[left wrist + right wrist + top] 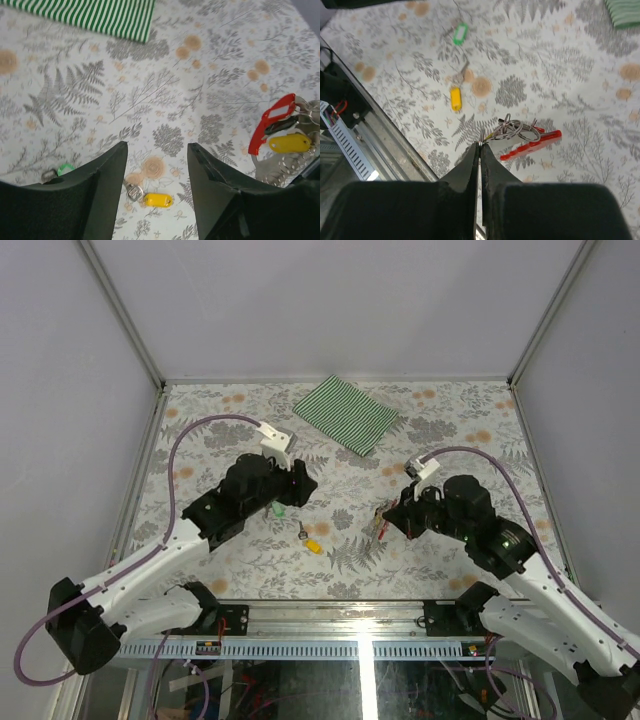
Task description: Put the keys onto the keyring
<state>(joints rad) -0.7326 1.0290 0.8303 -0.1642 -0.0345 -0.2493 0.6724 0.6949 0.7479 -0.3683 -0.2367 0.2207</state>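
My left gripper [157, 150] [296, 486] stands open above the table. A loose yellow key [159, 200] [313, 546] lies flat below the gap between its fingers, touching neither. A green key [65, 169] [278, 510] lies to its left, partly hidden by the left finger. My right gripper [480, 146] [386, 524] is shut on a silver ring of the keyring [532, 145], a red strap with tangled rings [520, 131]. In the left wrist view the red keyring [272, 122] carries a second yellow key [290, 143].
A green striped cloth [346, 413] [90, 15] lies at the back of the floral table [450, 430]. Metal frame rails border the table, with the front rail [330, 615] just behind the arm bases. Grey walls enclose the sides and back.
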